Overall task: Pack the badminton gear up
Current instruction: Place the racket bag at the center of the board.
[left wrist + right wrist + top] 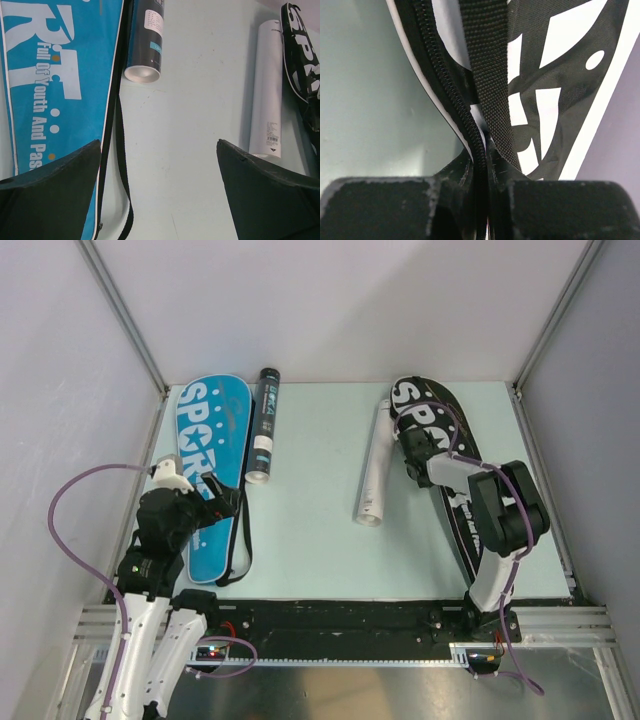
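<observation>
Lower left of the overhead view: left arm (150,550) rising from its base, folded at the elbow, wrist turned toward the centre of the table (310,540). Left gripper (222,502) hovering over the narrow lower part of the blue cover (205,455), jaws spread wide, nothing between them. In the left wrist view, same gripper (157,145) with dark fingers (50,195) in both bottom corners and only bare table (190,125) and a black strap in the gap. Blue cover (50,75) flat along the left of that frame, its black strap (122,165) trailing down just beside it. Black tube (265,425) lying just right of the blue cover, upper left of the overhead view, pale end toward the arms.

Right side of the overhead view: right arm (505,510) up from its base at lower right, elbow bent high, forearm reaching back toward upper centre. Right gripper (412,452) down on the left edge of the black cover (430,400), just right of the white tube (375,465). White tube lengthwise near centre, well apart from the black tube. Black cover long along the right of the table, partly hidden under the arm.

In the right wrist view, right gripper (482,170) pinched almost closed on the black cover's zipper edge (445,85) together with a woven strap (487,65), printed fabric of the black cover (555,90) spreading away above the jaws.
</observation>
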